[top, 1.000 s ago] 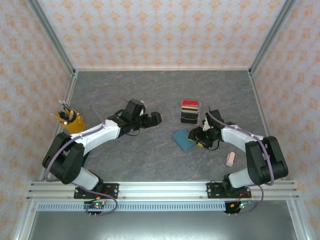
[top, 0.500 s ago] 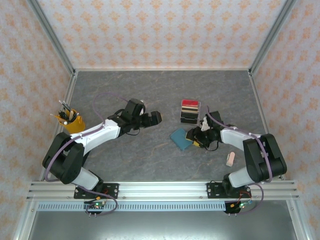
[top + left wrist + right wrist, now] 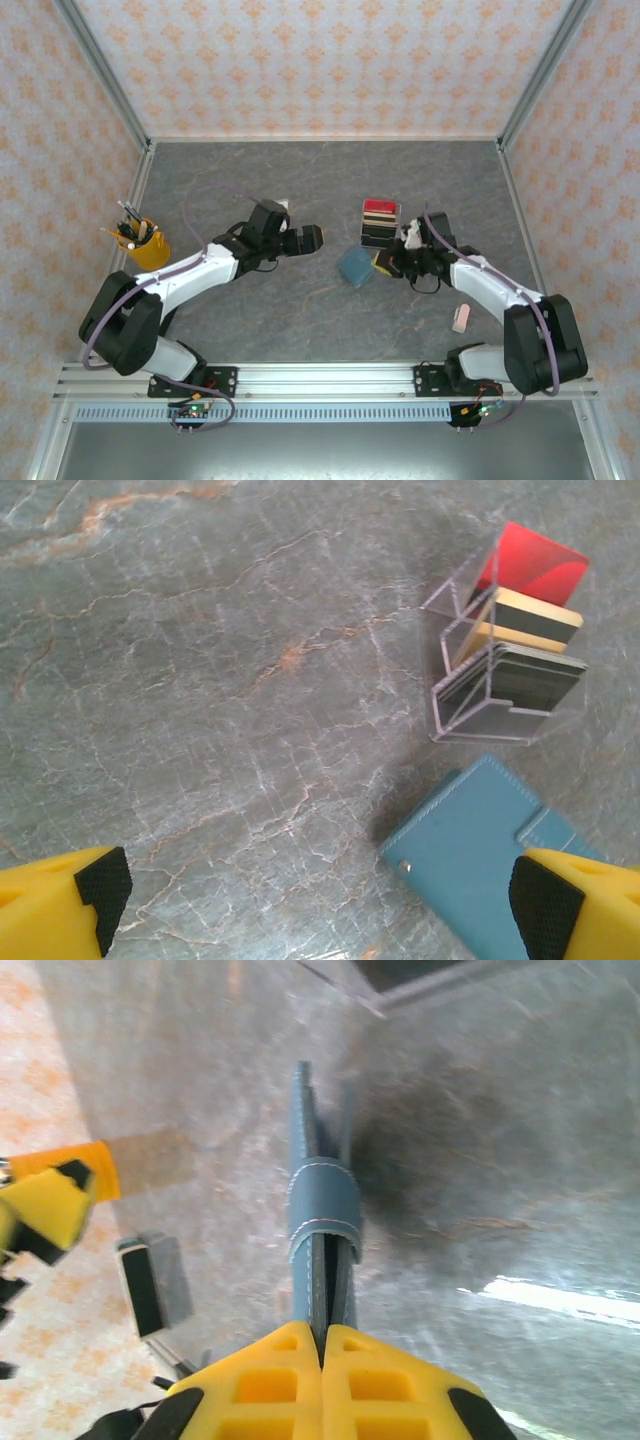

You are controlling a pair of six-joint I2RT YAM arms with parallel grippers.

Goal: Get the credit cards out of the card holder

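The teal card holder (image 3: pixel 355 266) is held up off the table by its tab end, with my right gripper (image 3: pixel 386 262) shut on it. In the right wrist view the card holder (image 3: pixel 322 1210) is edge-on, its leaves nearly closed, running away from my right gripper (image 3: pixel 322 1345). My left gripper (image 3: pixel 310 238) is open to the left of it, with nothing between its pads (image 3: pixel 100 885). The card holder (image 3: pixel 480 865) lies ahead of it. A red card (image 3: pixel 535 565), a tan card (image 3: pixel 535 615) and dark cards (image 3: pixel 530 680) stand in a clear box (image 3: pixel 470 695).
The clear box (image 3: pixel 380 222) stands just behind the holder. A small pink block (image 3: pixel 461 319) lies at the right front. A yellow cup (image 3: pixel 145 245) of pens stands at the far left. Grey marbled table (image 3: pixel 300 310) lies between the arms.
My right gripper has raised the card holder from flat on the table, tilted it and carried it a little left and back. The left arm has hardly moved.
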